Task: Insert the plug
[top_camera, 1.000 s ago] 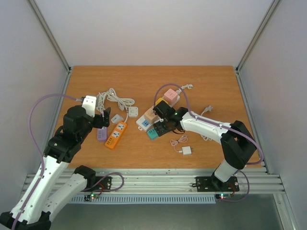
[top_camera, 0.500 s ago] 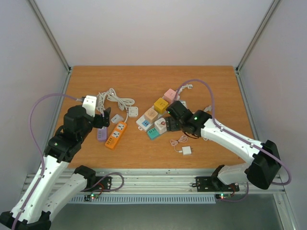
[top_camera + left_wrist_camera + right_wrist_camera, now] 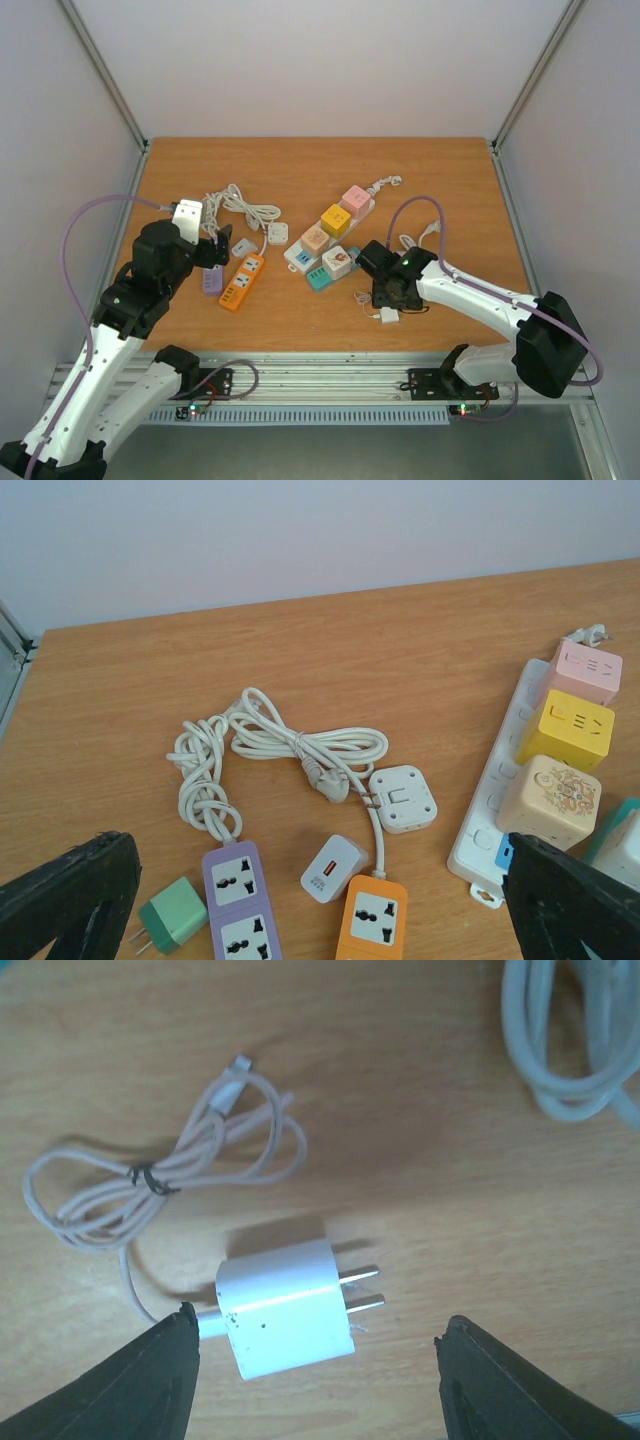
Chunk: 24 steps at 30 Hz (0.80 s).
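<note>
A small white plug adapter (image 3: 288,1305) with two metal prongs lies flat on the table, its thin bundled white cable (image 3: 160,1185) beside it. In the top view it lies at the near right (image 3: 388,315). My right gripper (image 3: 315,1380) is open and hovers right over it, one finger on each side, not touching. My left gripper (image 3: 320,910) is open and empty above the purple power strip (image 3: 238,900) and orange power strip (image 3: 372,920). A white power strip (image 3: 320,245) carries coloured cube adapters.
Near the left gripper lie a green adapter (image 3: 172,925), a small white charger (image 3: 333,868), a square white plug (image 3: 402,799) and coiled white cords (image 3: 270,750). A thicker white cable (image 3: 570,1050) lies beyond the right gripper. Metal rails border the table's near edge.
My right arm has swung away from the cube adapters, toward the near right, and now sits over the white plug adapter. The left arm has not moved.
</note>
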Each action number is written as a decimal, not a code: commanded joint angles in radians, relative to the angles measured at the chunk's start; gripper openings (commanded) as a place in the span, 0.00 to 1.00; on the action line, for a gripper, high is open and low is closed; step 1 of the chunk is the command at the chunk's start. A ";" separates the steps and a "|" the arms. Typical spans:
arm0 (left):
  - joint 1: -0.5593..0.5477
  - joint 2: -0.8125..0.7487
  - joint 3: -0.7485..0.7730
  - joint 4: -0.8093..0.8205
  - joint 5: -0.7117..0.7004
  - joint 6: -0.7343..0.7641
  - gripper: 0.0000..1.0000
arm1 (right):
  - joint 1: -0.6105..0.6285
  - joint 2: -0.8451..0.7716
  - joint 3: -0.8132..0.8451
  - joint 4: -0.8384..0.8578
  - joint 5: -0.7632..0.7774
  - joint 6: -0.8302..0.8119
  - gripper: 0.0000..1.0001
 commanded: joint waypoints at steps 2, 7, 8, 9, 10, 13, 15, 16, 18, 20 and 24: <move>0.003 -0.009 0.000 0.049 0.005 -0.005 0.99 | -0.011 0.009 -0.033 0.049 -0.097 0.017 0.65; 0.003 -0.009 0.000 0.047 0.003 -0.005 0.99 | -0.040 0.049 -0.080 0.092 -0.125 0.013 0.71; 0.003 -0.008 -0.001 0.047 0.003 -0.006 0.99 | -0.050 0.049 -0.090 0.107 -0.131 0.007 0.71; 0.003 -0.008 -0.002 0.048 0.003 -0.005 0.99 | -0.061 0.048 -0.099 0.122 -0.141 0.000 0.71; 0.003 -0.007 -0.002 0.048 0.003 -0.004 0.99 | -0.071 0.049 -0.106 0.139 -0.153 -0.010 0.69; 0.003 -0.003 0.000 0.048 0.004 -0.004 0.99 | -0.090 0.061 -0.115 0.169 -0.182 -0.036 0.64; 0.003 -0.002 -0.001 0.047 0.003 -0.003 0.99 | -0.096 0.073 -0.114 0.176 -0.182 -0.046 0.61; 0.003 -0.003 -0.001 0.048 0.002 -0.003 0.99 | -0.098 0.078 -0.114 0.179 -0.184 -0.048 0.60; 0.003 -0.002 -0.002 0.048 0.002 -0.003 0.99 | -0.101 0.085 -0.117 0.188 -0.188 -0.051 0.59; 0.003 -0.002 -0.002 0.047 0.002 -0.003 0.99 | -0.102 0.094 -0.119 0.193 -0.193 -0.053 0.59; 0.003 -0.001 -0.002 0.047 0.002 -0.003 0.99 | -0.103 0.102 -0.120 0.194 -0.203 -0.054 0.60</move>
